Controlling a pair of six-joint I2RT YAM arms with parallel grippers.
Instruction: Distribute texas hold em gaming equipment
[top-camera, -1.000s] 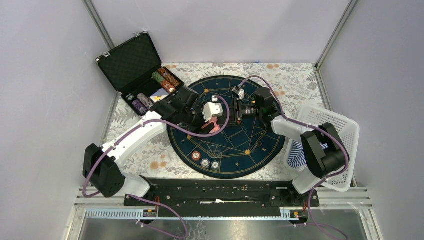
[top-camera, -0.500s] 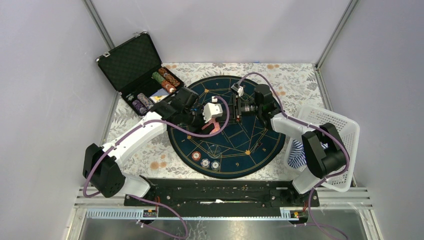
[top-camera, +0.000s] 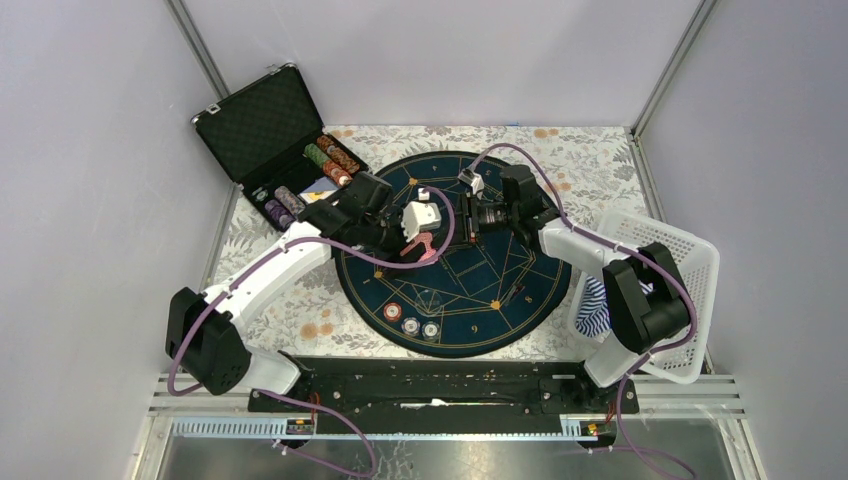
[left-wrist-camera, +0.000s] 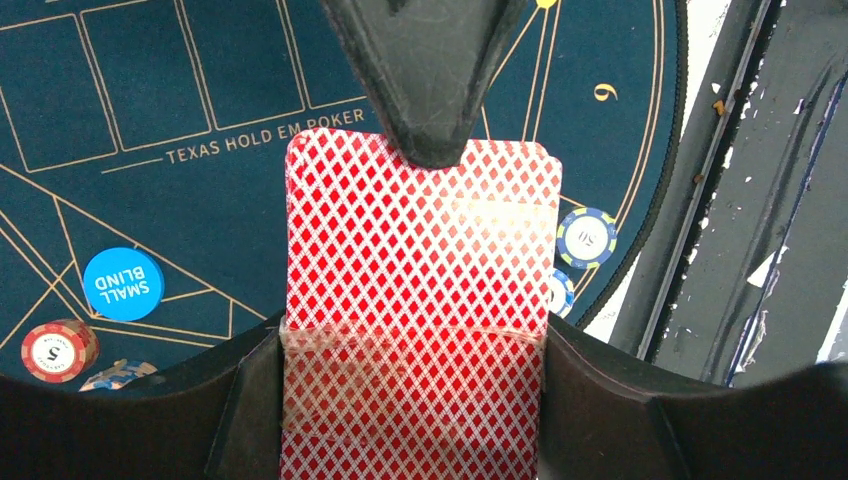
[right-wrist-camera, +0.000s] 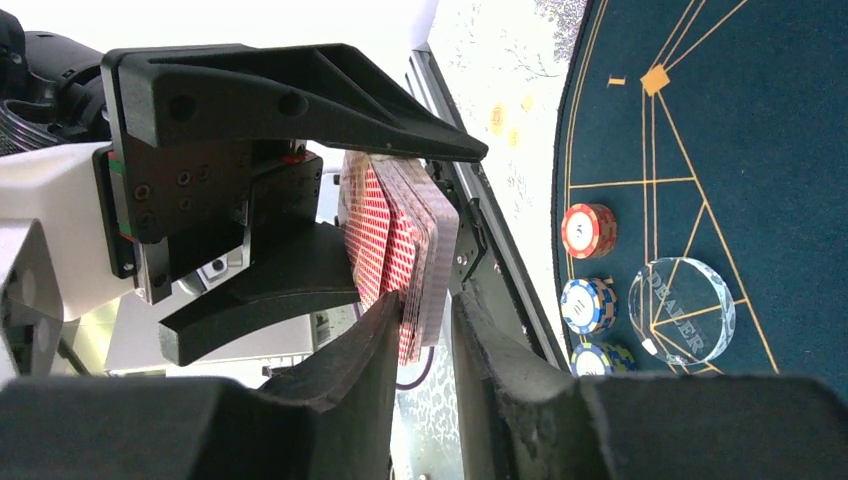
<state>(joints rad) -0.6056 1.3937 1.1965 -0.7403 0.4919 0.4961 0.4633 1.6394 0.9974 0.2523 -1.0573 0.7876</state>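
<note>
Deck of red-backed cards (left-wrist-camera: 420, 300): hangs above the round blue mat (top-camera: 500, 290), clamped in left pincer (top-camera: 418, 242). Straddles the deck's outer cards with right pincer (right-wrist-camera: 427, 305); cannot tell whether actually gripping them.

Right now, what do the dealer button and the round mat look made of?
Dealer button: clear and glossy, probably acrylic; the gold lines beneath show through it. Round mat: dark blue, matte, likely felt or cloth-topped rubber; no glare, printed lines.

top view looks down; both wrist views closely share the cards (left-wrist-camera: 420, 300).
</note>
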